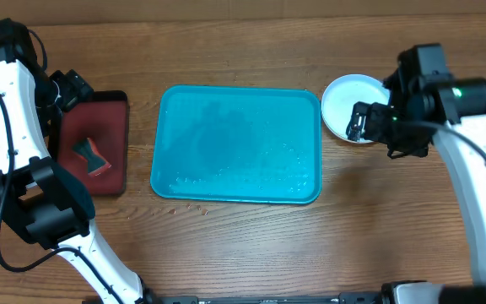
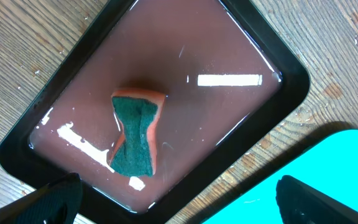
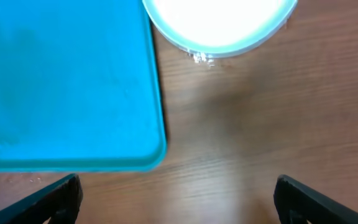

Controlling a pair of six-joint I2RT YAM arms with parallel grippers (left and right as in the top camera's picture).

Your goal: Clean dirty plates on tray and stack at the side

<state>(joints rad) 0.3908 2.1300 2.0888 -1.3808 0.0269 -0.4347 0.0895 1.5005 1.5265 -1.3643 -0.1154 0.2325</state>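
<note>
From overhead: finds the tray (image 1: 239, 143) bare of crockery. Finds the plates (image 1: 344, 101) just off the tray's right side, near its far corner, white face up, no red smears seen; cannot tell how many lie stacked. Places the right gripper (image 1: 359, 122) over their edge away from the tray, jaws spread, nothing pinched. Places the left gripper (image 1: 72, 89) beyond the tray's left side, with the dark red tray (image 1: 116, 110), likewise spread and empty.

From the left wrist: shows the sponge (image 2: 135, 134) lying loose in shallow water, untouched.

From the right wrist: shows the plates' rim right up against the tray's edge, no clear gap.

Judged at or near the end of the stacking step. Calls next for lifting clear, outward from the tray, without clipping the plates' rim; ample room on that side.
</note>
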